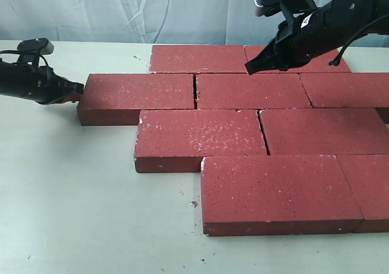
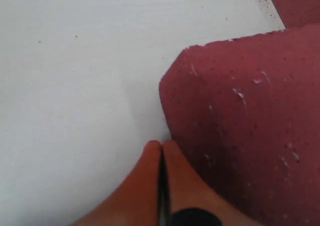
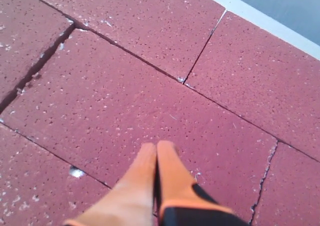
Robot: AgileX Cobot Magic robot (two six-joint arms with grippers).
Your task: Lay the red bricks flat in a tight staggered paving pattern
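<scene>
Nine dark-red rectangular paver bricks (image 1: 249, 92), rough and white-flecked, flat on a pale off-white tabletop (image 1: 73, 201) in four staggered rows, long sides together. Landmark: the left-end brick (image 1: 140, 95) of the second row from the back, jutting farthest left. Two more in line to its right, with a thin dark seam at the first joint. Two behind it, offset rightward. Two in front of it, stepped right, then two more in front of those, stepped right again. Small chips at several corners.

Against or just beside the short outer end face of the left-end brick, low over the tabletop: black-armed left tool (image 1: 79, 92), orange fingers pressed together, nothing between them.

Well to the right of the left-end brick, over the joint between back and second rows: right tool (image 1: 249, 69), orange fingers likewise pressed together, empty. Contact with the brick surface not discernible.
</scene>
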